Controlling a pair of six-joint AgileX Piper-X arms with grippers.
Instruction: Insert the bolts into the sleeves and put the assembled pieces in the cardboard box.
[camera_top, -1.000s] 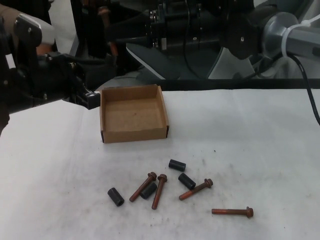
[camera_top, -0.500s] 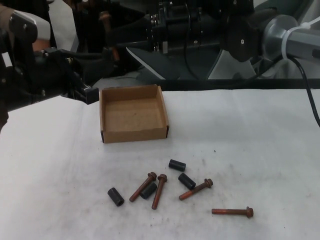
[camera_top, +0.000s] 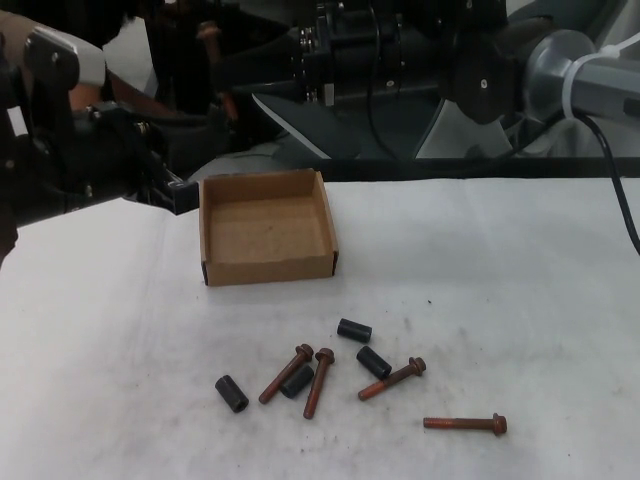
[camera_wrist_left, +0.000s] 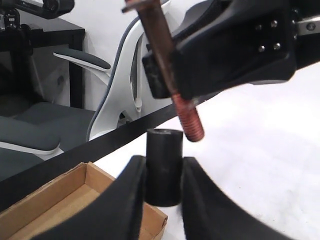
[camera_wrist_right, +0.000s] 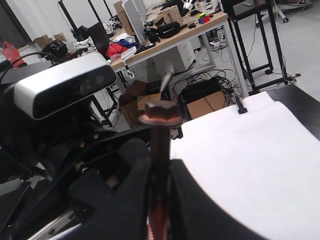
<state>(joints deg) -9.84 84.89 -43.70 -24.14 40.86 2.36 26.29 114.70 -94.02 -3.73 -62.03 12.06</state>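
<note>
So far nothing has been finished: the cardboard box (camera_top: 265, 230) at the far side of the white cloth (camera_top: 520, 280) has no assembled pieces in it, as far as the high view shows.

The first pairing is under way in the air near the box. The left gripper (camera_wrist_left: 163, 172) is pinching a black sleeve (camera_wrist_left: 163, 147), holding it upright with its open end facing up. The right gripper (camera_wrist_right: 159, 160) is clamped on a rusty bolt (camera_wrist_right: 159, 113) along its shaft, with the hex head standing clear of the fingers. In the left wrist view the bolt slants down toward the sleeve. Its threaded tip is just beside the sleeve's top rim and not yet inside, so I judge that the two are close to lined up but not mated.

Most of the job is left. Four loose bolts (camera_top: 465, 424) and four loose sleeves (camera_top: 231, 392) lie scattered on the cloth nearer the camera, apart from the box. One sleeve (camera_top: 297, 380) sits between two of the bolts. Each pair has to be joined and dropped in the box, after the pair now in hand.
</note>
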